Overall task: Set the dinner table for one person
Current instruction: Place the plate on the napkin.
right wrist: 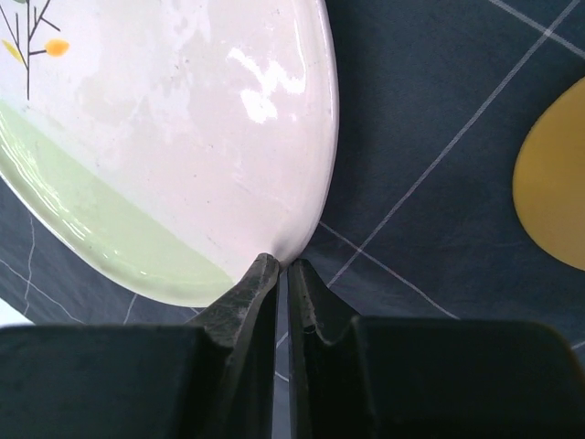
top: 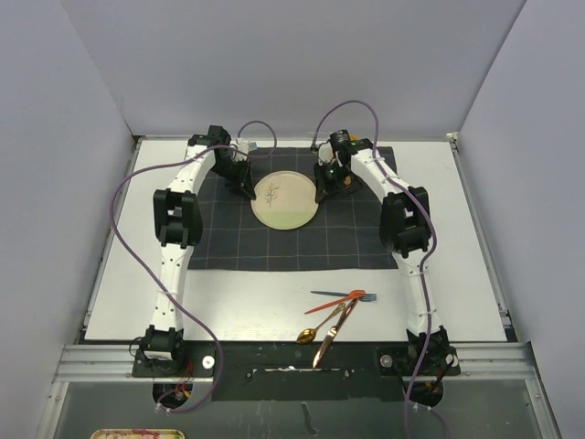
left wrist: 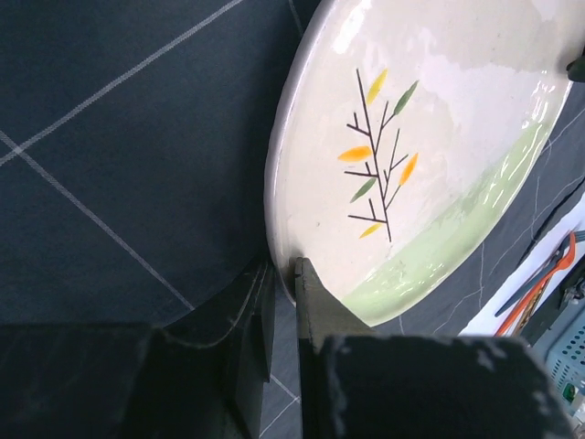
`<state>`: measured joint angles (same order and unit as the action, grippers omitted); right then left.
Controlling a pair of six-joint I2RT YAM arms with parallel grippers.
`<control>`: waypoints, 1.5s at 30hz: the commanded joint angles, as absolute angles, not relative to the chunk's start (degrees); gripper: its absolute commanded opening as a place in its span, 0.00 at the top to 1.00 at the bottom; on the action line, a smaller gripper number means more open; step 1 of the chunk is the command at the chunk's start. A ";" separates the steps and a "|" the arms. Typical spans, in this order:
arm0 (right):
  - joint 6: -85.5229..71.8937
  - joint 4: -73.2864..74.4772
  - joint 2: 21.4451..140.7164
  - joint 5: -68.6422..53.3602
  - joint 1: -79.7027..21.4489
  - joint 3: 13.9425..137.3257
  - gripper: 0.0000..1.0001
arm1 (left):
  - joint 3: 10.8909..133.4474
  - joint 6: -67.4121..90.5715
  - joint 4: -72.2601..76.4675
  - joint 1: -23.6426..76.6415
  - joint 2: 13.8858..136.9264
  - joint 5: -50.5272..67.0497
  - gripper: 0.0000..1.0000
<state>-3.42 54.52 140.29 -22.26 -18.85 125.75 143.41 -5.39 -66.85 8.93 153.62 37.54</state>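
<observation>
White desk [top: 228, 306] under grey walls, filling the cell floor, with a dark grid cloth [top: 228, 242] across its far half and a leaf-sprig plate [top: 286, 201] at the cloth's middle. Left hand [top: 249, 189] and right hand [top: 324, 190] each clamped on an opposite plate rim. Better to move both in step, plate level, grips steady; cutlery [top: 334, 315] heaped near the front edge.

A dark grid cloth [top: 292, 240] covers the table's [top: 457, 238] far middle, with a plate [top: 286, 201] at the cloth's far half. By the near edge, right of centre, cutlery lies crossed: spoon [top: 320, 327], knife [top: 327, 343], orange utensil [top: 334, 304], blue utensil [top: 324, 294].
</observation>
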 commanded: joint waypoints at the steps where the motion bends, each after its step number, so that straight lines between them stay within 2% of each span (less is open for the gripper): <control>1: -1.68 56.20 139.41 -22.09 -19.22 129.84 0.98 | 146.91 -8.67 -66.77 8.35 154.50 35.32 1.00; 27: -0.80 55.99 139.77 -22.26 -19.78 129.90 0.96 | 147.78 -9.24 -67.92 8.68 154.59 33.64 1.00; 28: -0.78 55.93 139.79 -22.25 -19.73 129.91 0.96 | 147.83 -9.23 -67.94 8.74 154.59 33.62 0.97; 30: -0.68 55.93 139.75 -22.15 -19.77 129.90 0.96 | 147.83 -9.23 -68.07 8.79 154.60 33.47 0.84; 34: -0.66 55.92 139.60 -22.16 -19.86 129.93 0.96 | 147.83 -9.23 -68.53 8.79 154.28 33.49 0.81; 41: -0.31 56.21 138.58 -21.32 -20.30 130.76 0.96 | 147.74 -9.41 -69.28 9.01 151.93 33.04 0.60; 45: -0.01 57.22 137.97 -20.33 -20.63 132.36 0.95 | 146.93 -9.84 -69.80 8.95 149.89 32.22 0.59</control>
<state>-0.73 57.04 140.46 -21.39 -19.94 128.49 145.47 -8.21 -68.95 9.04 153.75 33.85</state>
